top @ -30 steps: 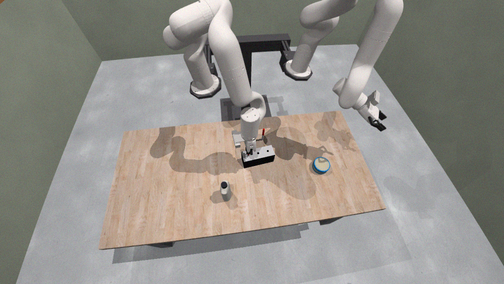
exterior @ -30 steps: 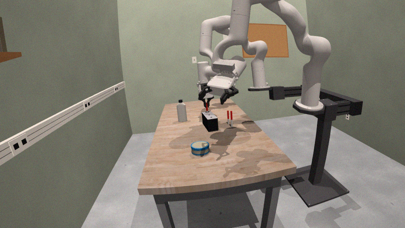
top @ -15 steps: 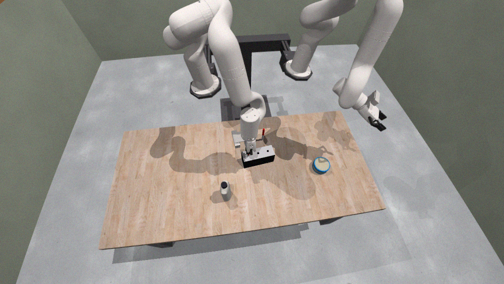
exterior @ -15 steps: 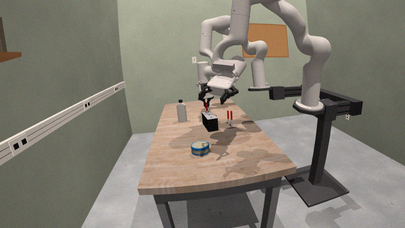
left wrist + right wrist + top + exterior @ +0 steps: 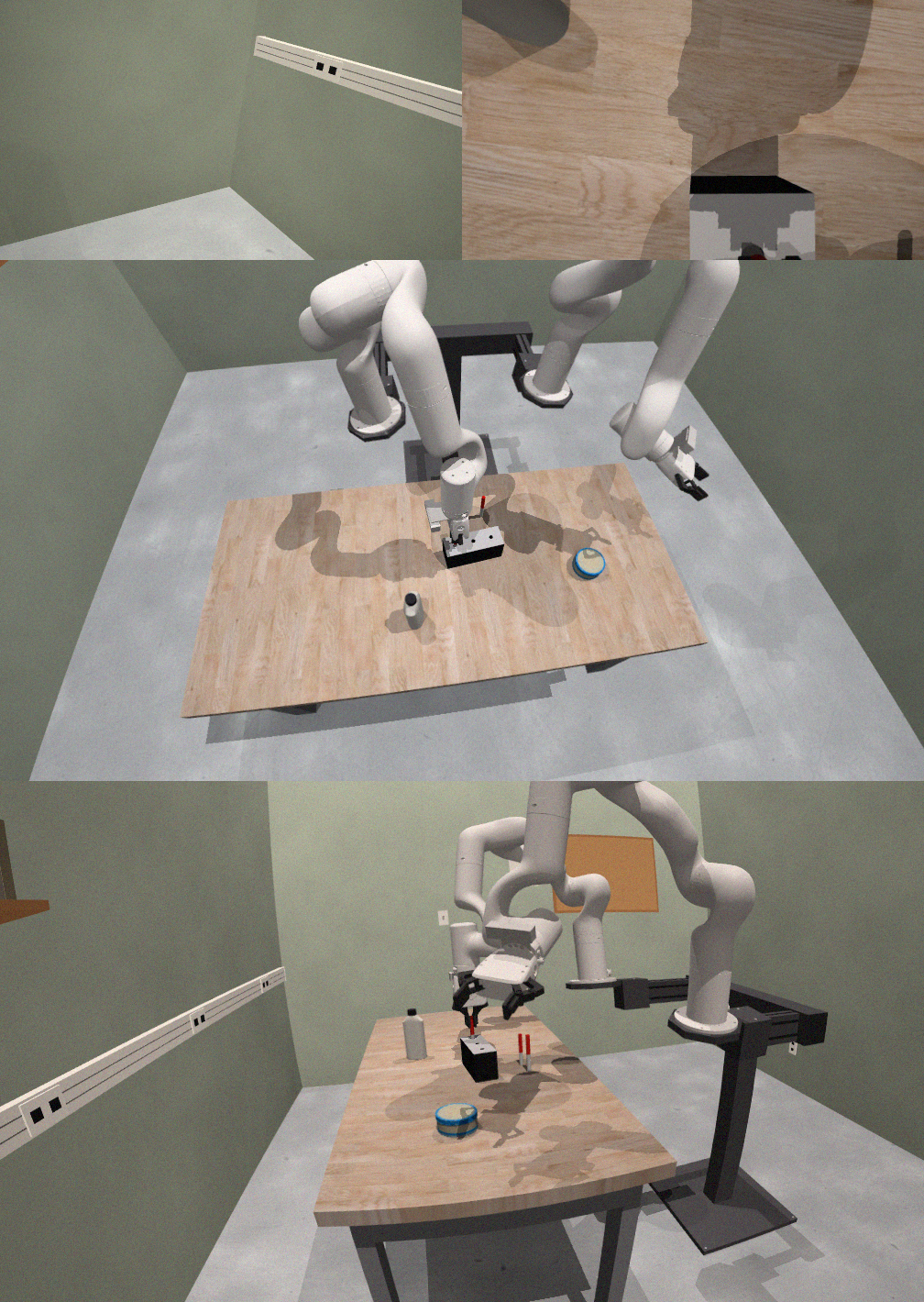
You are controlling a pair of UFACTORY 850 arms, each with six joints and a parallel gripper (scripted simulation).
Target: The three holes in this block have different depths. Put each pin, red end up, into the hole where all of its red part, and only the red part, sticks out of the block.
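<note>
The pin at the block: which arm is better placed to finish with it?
Right, I'd say: its gripper grips that pin over the block; the left's is beyond the table.
</note>
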